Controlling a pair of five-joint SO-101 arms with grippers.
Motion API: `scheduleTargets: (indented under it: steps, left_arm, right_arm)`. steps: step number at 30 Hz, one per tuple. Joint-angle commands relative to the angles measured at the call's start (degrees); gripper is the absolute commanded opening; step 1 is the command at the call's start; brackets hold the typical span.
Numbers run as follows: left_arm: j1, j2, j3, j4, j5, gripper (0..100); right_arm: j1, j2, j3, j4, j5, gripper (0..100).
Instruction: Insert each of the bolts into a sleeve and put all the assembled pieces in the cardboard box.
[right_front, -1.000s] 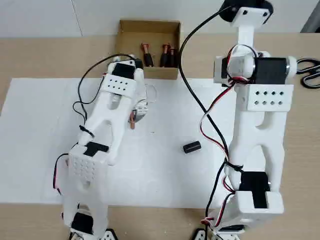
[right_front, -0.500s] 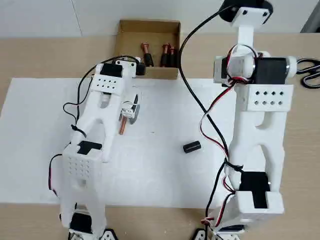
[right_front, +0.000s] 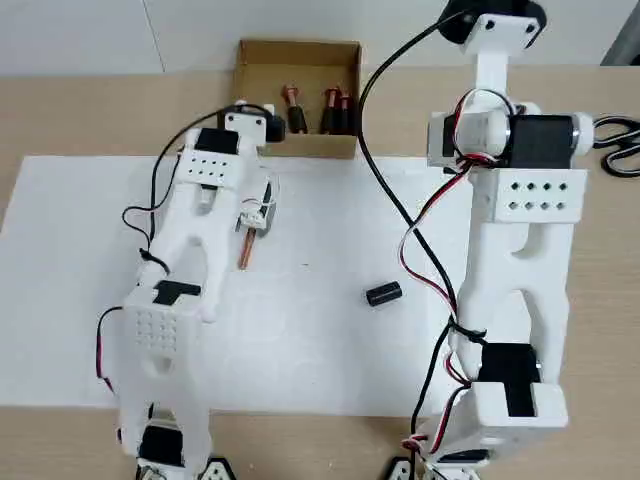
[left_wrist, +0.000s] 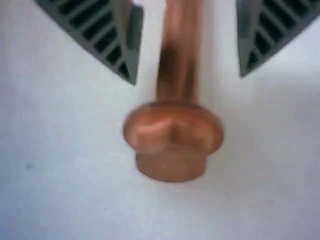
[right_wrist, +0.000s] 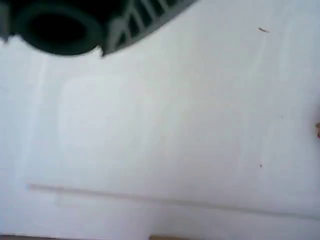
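Lying on the white paper (right_front: 330, 350), the bolt (right_front: 245, 250) aims lengthwise at the cardboard box (right_front: 325, 146), head toward it. The left tool (left_wrist: 187, 77) straddles its shank, released.

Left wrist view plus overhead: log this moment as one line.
left hand: open, straddling bolt | bolt: lying on white paper, ungripped | sleeve: loose, apart from bolt | cardboard box: three assembled pieces inside
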Motion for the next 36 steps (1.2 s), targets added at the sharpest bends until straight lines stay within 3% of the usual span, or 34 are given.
scheduleTargets:
  steps: [1,6,11,19,30,33,36]
  left_arm:
    - [-0.26,1.85,-1.98,-1.05,0.0,13]
    - [-0.18,5.89,-7.87,1.32,0.88,12]
    - [0.18,7.82,-13.23,4.04,1.49,1]
    - [1.23,3.78,-19.82,8.62,1.41,1]
    - [1.67,-24.0,-9.54,8.62,1.67,1]
    - [4.4,-34.99,-4.53,8.53,1.76,1]
    - [7.47,-47.91,0.4,8.35,6.33,1]
  right_arm:
    - [-0.48,-3.21,-0.09,0.22,0.44,0.4]
    - [-1.63,-3.21,-0.09,0.22,0.53,0.4]
    - [-1.54,-3.21,-0.09,0.13,0.62,0.4]
    - [-1.36,-3.3,-0.44,0.04,0.7,0.4]
    - [-1.71,-18.59,-1.76,0.22,0.7,0.4]
    - [-1.71,-24.4,-0.97,0.57,0.7,0.4]
    - [-3.47,-33.63,4.4,0.57,0.7,0.4]
